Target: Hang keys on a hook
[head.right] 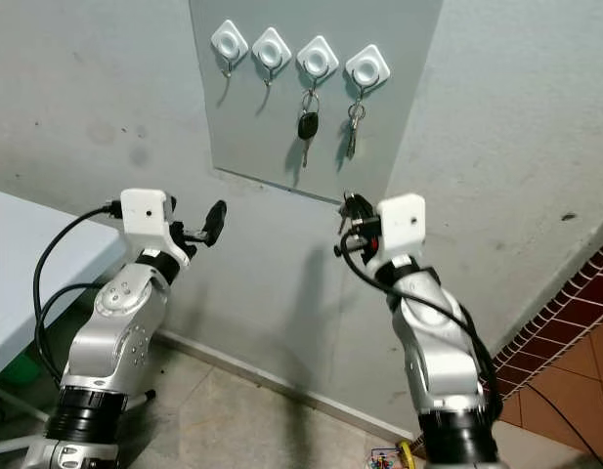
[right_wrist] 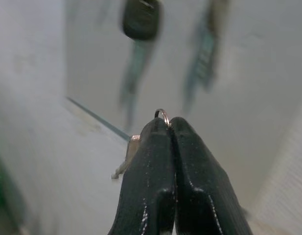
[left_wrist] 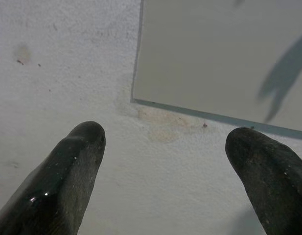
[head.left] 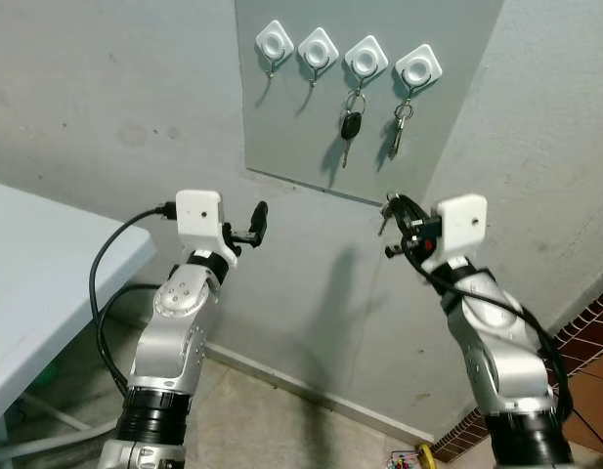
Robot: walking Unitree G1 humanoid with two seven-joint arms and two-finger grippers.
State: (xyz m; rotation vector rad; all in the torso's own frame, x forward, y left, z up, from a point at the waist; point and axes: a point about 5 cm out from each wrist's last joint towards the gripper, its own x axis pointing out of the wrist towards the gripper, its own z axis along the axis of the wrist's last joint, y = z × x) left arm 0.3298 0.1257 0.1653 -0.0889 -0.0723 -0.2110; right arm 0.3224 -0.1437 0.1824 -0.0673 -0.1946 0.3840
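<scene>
A grey panel [head.left: 281, 127] on the wall carries a row of white hooks. The two left hooks [head.left: 274, 41] [head.left: 318, 47] are bare. A black-headed car key [head.left: 351, 125] hangs from the third hook [head.left: 366, 57]. A silver key bunch [head.left: 402, 122] hangs from the fourth hook [head.left: 418, 66]. My right gripper [head.left: 391, 220] is raised below the panel's lower right corner and shut on a key ring [right_wrist: 163, 115]. A small key [right_wrist: 127, 159] dangles beside the fingers. My left gripper [head.left: 259, 220] is open and holds nothing; it points at the wall under the panel's lower left corner [left_wrist: 136, 100].
A white table [head.left: 37, 264] stands to the left, close to my left arm, and a black cable [head.left: 101, 283] loops beside it. Red tiling [head.left: 594, 322] runs along the lower right. Small coloured objects [head.left: 409, 457] lie on the floor by the skirting.
</scene>
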